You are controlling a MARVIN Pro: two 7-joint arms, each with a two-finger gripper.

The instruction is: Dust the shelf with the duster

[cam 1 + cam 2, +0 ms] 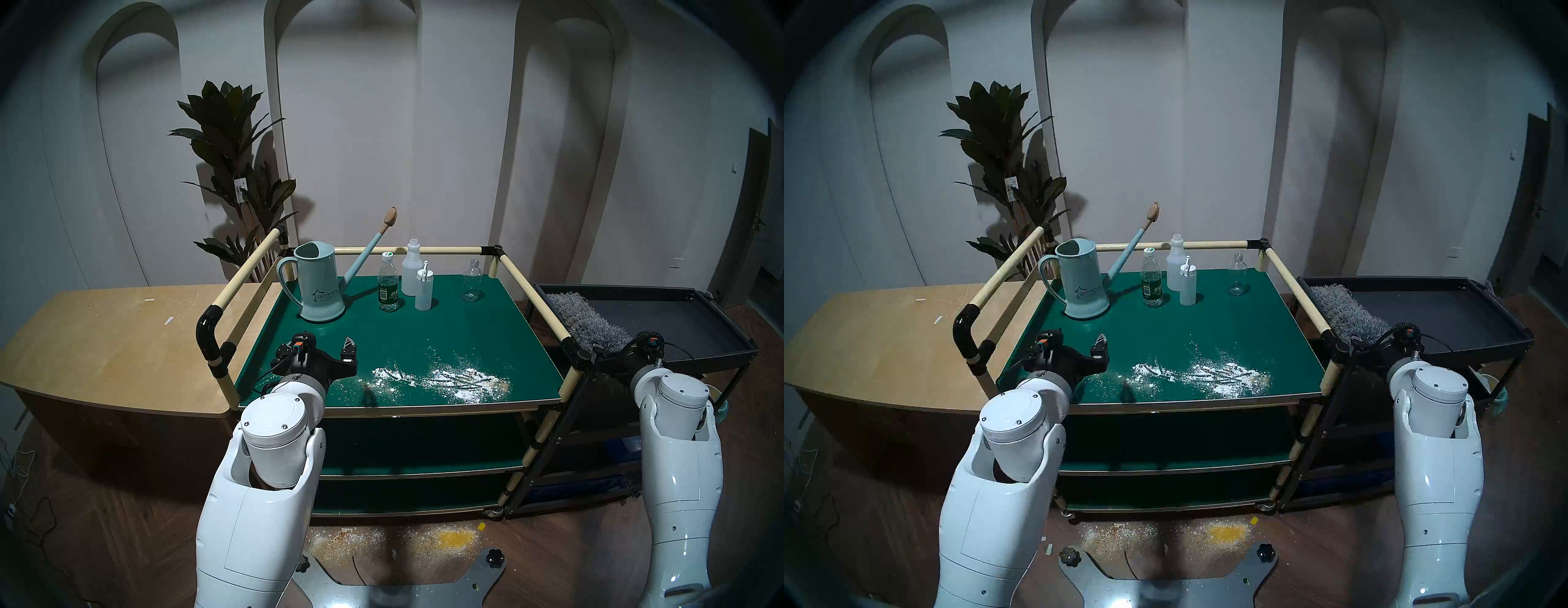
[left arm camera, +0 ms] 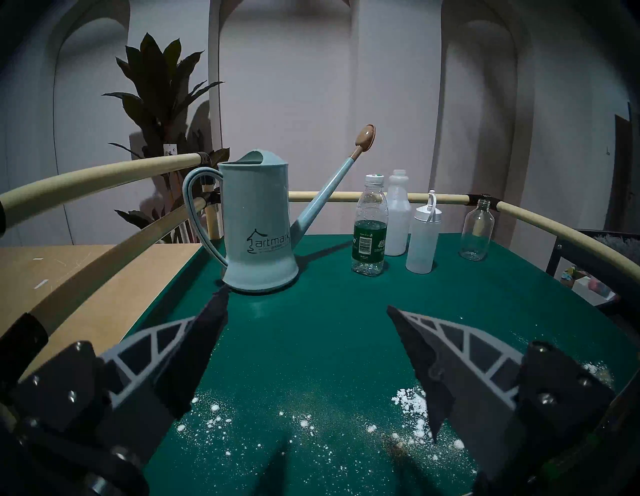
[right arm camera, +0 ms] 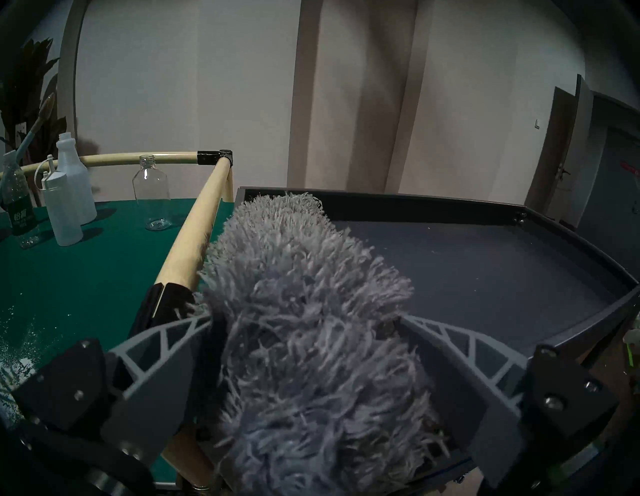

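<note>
On the black tray cart (image 1: 721, 335) just right of the shelf (image 1: 424, 331), the duster (image 3: 304, 311) lies with its long axis running away from the robot, parallel to the shelf's right rail (image 1: 534, 297). The right gripper (image 3: 304, 350) sits at the duster's near end, fingers spread wide on either side of the fluff and not closed on it. The left gripper (image 2: 306, 346) hangs open and empty above the shelf's front left area, well apart from the duster. The right arm is nearer. Count: one duster, one watering can (image 1: 318, 284), four bottles, one patch of white powder (image 1: 445, 378).
</note>
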